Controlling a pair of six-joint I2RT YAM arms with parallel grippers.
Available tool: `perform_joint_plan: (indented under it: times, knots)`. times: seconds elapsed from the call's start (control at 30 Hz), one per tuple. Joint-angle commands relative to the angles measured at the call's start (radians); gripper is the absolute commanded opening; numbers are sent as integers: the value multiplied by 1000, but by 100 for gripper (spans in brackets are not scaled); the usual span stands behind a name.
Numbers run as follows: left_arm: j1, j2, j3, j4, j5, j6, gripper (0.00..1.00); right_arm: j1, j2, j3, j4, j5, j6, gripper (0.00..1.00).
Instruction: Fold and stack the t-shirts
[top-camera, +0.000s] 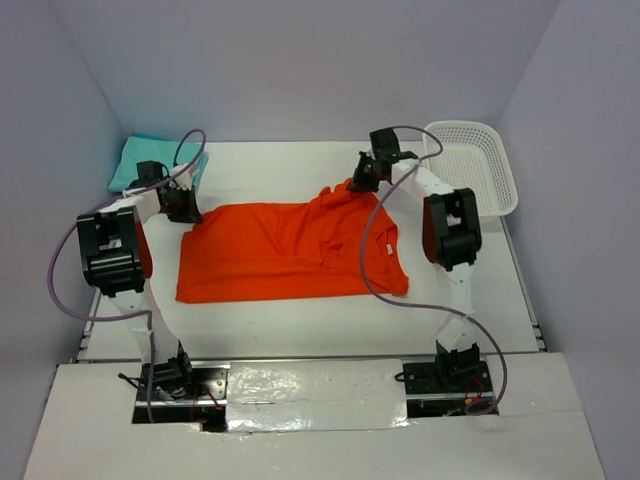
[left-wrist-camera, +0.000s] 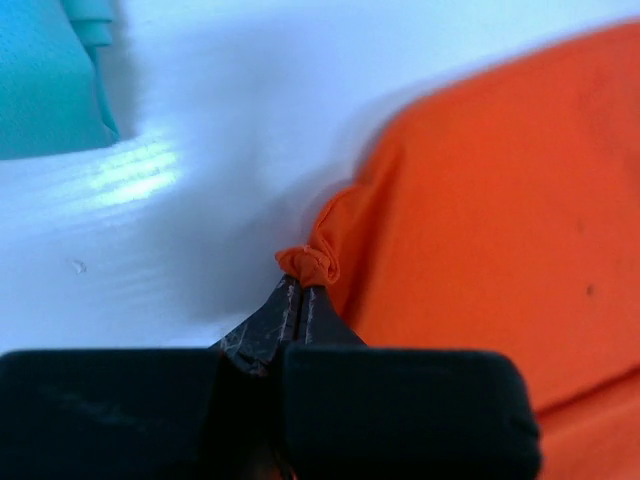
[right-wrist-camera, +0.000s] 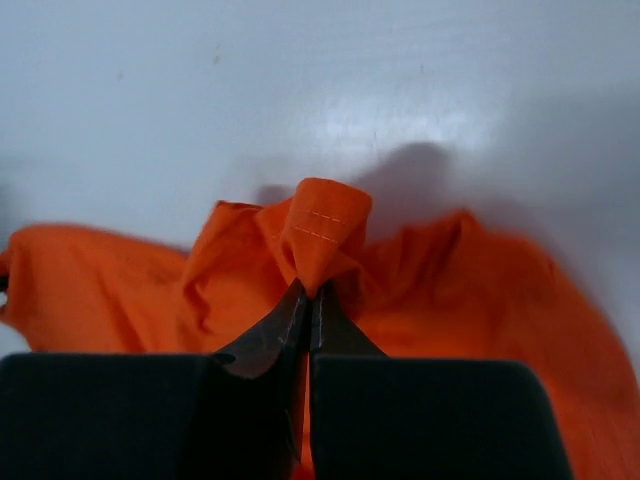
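An orange t-shirt (top-camera: 290, 250) lies spread across the middle of the table. My left gripper (top-camera: 185, 210) is shut on the shirt's far left corner; in the left wrist view a small bunch of orange cloth (left-wrist-camera: 312, 265) pokes out past the closed tips (left-wrist-camera: 302, 290). My right gripper (top-camera: 360, 180) is shut on the far right edge, where a hemmed fold (right-wrist-camera: 320, 235) stands up above the closed tips (right-wrist-camera: 312, 295). A folded aqua t-shirt (top-camera: 150, 160) rests at the far left corner, also seen in the left wrist view (left-wrist-camera: 45, 80).
A white mesh basket (top-camera: 475, 165) stands at the far right of the table. Grey walls close in the table on three sides. Purple cables loop from both arms; the right one (top-camera: 375, 260) hangs over the shirt.
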Motion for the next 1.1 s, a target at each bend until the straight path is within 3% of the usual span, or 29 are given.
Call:
perform_joint_plan:
  times: [0.0,0.13,0.33,0.57,0.67,0.77,0.9,1.07]
  knots:
    - [1,-133,-13,1,45,145,0,-8,-304,-204,161,14,-66,0]
    - [4,-168,24,-46,69,194,0,-15,-511,-419,254,-9,-74,0]
    - [2,-260,38,-173,89,316,0,-12,-655,-622,234,-14,-103,0]
    - [5,-440,-236,-327,63,724,0,19,-802,-945,310,-14,-61,0]
    - [34,-510,-304,-371,78,917,0,68,-806,-975,301,23,-54,0]
    - [47,-529,-350,-414,43,1008,0,87,-844,-1048,301,67,-26,0]
    - [47,-504,-385,-356,2,1039,0,90,-881,-1134,349,83,5,0]
    - [39,-483,-346,-310,9,1001,0,105,-819,-1101,315,77,-1,0]
